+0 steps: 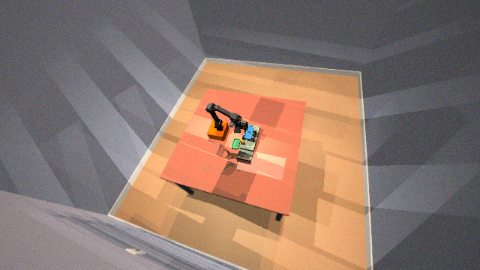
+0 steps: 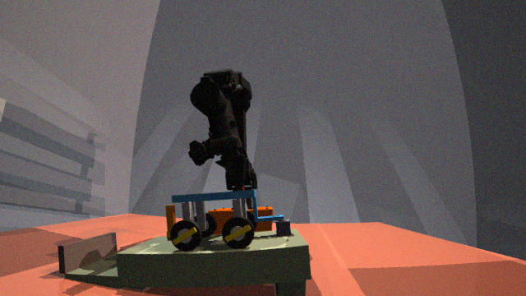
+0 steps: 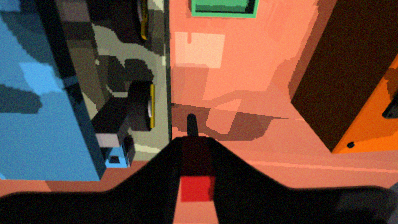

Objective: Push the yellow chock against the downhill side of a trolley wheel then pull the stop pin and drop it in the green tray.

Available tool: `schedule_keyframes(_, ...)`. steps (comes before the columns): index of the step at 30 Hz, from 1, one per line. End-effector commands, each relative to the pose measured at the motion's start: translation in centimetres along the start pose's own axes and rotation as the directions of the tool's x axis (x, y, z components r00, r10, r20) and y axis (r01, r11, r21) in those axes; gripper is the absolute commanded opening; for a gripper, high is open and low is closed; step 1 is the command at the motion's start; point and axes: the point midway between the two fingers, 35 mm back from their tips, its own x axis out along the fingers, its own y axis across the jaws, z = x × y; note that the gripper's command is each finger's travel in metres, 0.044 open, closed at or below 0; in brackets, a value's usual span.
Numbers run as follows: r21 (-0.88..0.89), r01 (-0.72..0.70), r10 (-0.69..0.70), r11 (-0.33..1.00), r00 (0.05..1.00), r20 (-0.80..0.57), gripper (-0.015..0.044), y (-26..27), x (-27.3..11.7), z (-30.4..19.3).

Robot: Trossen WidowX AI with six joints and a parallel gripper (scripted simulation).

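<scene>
My gripper [image 1: 244,127] [image 2: 242,188] [image 3: 193,143] is shut on the stop pin [image 3: 197,189]. Its red head shows between the fingers in the wrist view, and its dark shaft points forward. The gripper is beside the blue trolley [image 1: 248,133] [image 2: 214,196] [image 3: 50,140], on the robot-base side, above deck height. The trolley stands on the ramp [image 2: 214,267] [image 3: 161,117]. The chock's orange handle [image 1: 242,142] [image 2: 170,219] stands upright at the downhill wheel; its base is mostly hidden, so exact contact cannot be told. The green tray [image 1: 235,143] [image 3: 225,15] lies beside the ramp, ahead in the wrist view.
The orange robot base [image 1: 217,132] [image 3: 380,132] stands across from the ramp, with the tray between them. An end board [image 2: 90,251] rises at the ramp's low end. A dark block [image 2: 283,227] stands at the uphill end, under the trolley's blue tongue [image 2: 269,218].
</scene>
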Motion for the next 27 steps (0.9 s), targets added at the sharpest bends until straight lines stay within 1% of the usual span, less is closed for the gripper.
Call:
schedule_keyframes(1,-0.002,0.002,-0.002,1.000,1.000,0.004,0.0000,-0.1,-0.2,1.5)
schedule_keyframes(24,-0.002,0.003,-0.003,1.000,1.000,0.013,0.0000,-0.5,-1.3,10.8)
schedule_keyframes(27,-0.002,0.003,-0.003,1.000,1.000,0.014,0.0000,-0.5,-1.4,11.4)
